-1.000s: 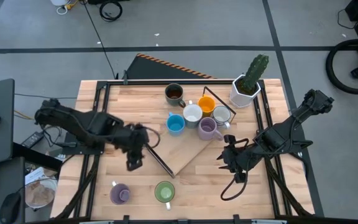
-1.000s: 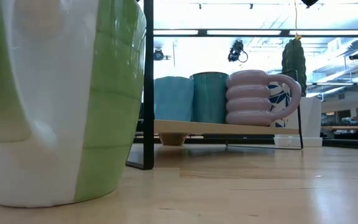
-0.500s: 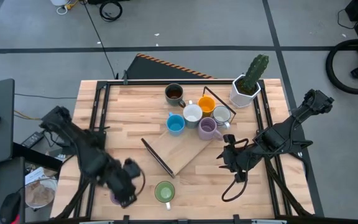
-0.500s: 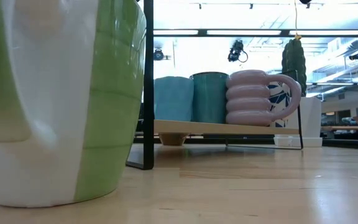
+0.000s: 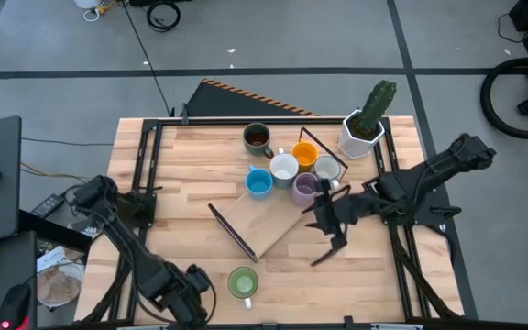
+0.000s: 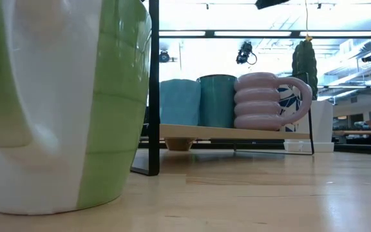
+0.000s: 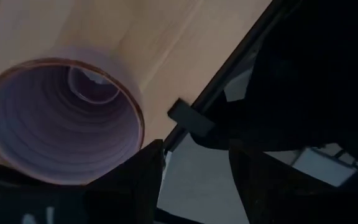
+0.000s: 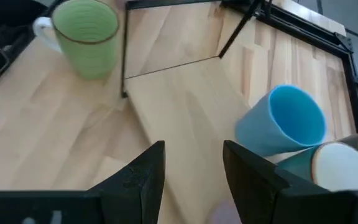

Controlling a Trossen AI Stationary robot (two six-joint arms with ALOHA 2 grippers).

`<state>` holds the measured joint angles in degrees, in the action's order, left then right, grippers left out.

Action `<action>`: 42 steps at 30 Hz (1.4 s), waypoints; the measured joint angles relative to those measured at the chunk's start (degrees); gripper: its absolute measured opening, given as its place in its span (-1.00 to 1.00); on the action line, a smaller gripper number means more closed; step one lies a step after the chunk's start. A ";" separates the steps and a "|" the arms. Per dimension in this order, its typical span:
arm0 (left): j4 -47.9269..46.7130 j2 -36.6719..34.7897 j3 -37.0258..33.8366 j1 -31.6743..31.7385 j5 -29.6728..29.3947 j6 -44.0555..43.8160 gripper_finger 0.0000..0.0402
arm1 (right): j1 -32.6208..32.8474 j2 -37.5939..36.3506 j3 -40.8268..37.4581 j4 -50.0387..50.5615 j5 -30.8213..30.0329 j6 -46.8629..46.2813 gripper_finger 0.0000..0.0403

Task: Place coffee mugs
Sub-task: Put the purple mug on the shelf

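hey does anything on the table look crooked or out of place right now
The wooden board sits skewed to the table's edges. The mugs on it bunch at its far end, the purple mug against the white one. Nothing is spilled or tipped.

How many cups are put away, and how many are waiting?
Six look done, bunched at the far side: brown mug, two white mugs, orange mug, blue mug, purple mug. In hand: the open left gripper is beside the second purple mug. The green mug is also left. The right gripper hovers open.
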<state>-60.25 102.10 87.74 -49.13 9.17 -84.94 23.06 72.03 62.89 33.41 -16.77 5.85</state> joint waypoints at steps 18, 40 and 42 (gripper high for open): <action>-1.16 8.37 0.00 -4.13 -1.01 3.68 -0.06 | -7.30 0.00 0.00 -3.95 8.23 5.91 -0.17; -22.55 5.03 11.26 -4.78 -5.55 2.15 -0.30 | -7.88 0.00 0.00 -4.15 9.56 4.58 -0.17; -23.19 5.03 11.26 -5.74 -7.53 2.13 -0.29 | -7.88 0.00 0.00 -4.00 9.62 4.58 -0.17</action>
<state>-83.44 107.13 99.00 -54.87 1.64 -82.81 15.18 72.03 62.89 29.41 -7.15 10.44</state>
